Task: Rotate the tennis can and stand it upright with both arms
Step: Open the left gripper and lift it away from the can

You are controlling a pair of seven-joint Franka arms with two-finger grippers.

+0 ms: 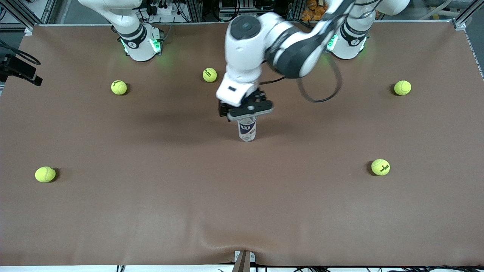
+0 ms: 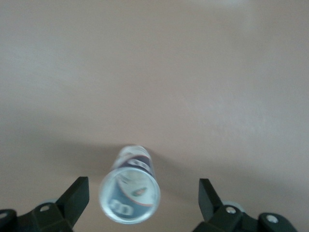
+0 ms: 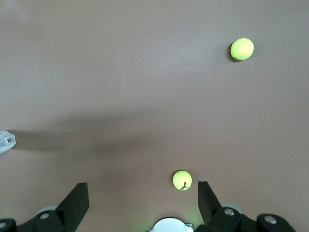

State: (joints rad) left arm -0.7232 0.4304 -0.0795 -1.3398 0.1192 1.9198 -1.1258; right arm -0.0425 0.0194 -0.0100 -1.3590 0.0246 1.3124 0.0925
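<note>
The tennis can (image 1: 247,130) stands upright near the middle of the brown table (image 1: 151,211), its navy label with the white "W" facing the front camera. My left gripper (image 1: 247,113) hangs straight over the can's top, open. In the left wrist view the can's clear lid (image 2: 129,197) sits between the two black fingers (image 2: 77,193), closer to one of them, with a gap on each side. My right gripper (image 3: 142,186) is open and holds nothing. It waits above the table near the right arm's base (image 3: 169,224) and is at the left edge of the front view.
Several yellow-green tennis balls lie scattered: one (image 1: 210,74) farther from the front camera than the can, one (image 1: 119,87) near the right arm's base (image 1: 140,41), one (image 1: 402,87) toward the left arm's base, and two nearer the front camera (image 1: 380,167), (image 1: 45,174).
</note>
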